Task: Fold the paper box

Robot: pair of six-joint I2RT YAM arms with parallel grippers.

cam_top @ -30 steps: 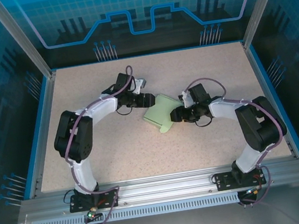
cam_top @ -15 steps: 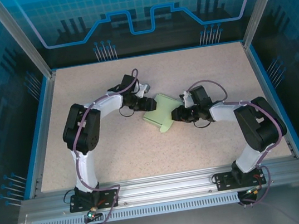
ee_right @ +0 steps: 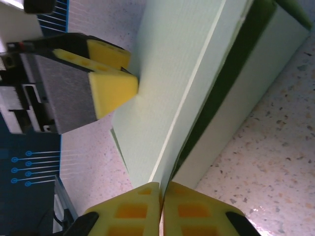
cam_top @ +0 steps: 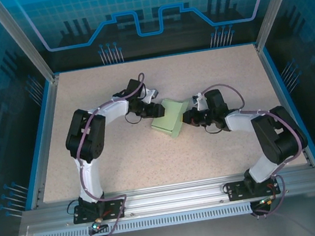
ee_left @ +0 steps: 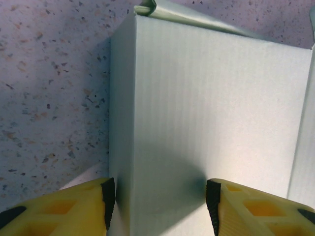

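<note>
Lying in the middle of the tabletop (cam_top: 152, 160), the paper box (cam_top: 166, 119) is touched on top by the spread left pincer (ee_left: 160, 191), and its thin lid edge is pinched by the right pincer (ee_right: 161, 196). The card could be torn if pulled too hard

Recorded: pale mint-green box (cam_top: 167, 118) with fine ribbed grain; beige table (cam_top: 198, 70) with dark speckle and blue edging; yellow pads (ee_left: 256, 209) with black inner faces; white-and-black arms (cam_top: 106, 112); purple cables (cam_top: 219, 84); blue backdrop (cam_top: 147, 7) with grid and circuit-line pattern.
</note>
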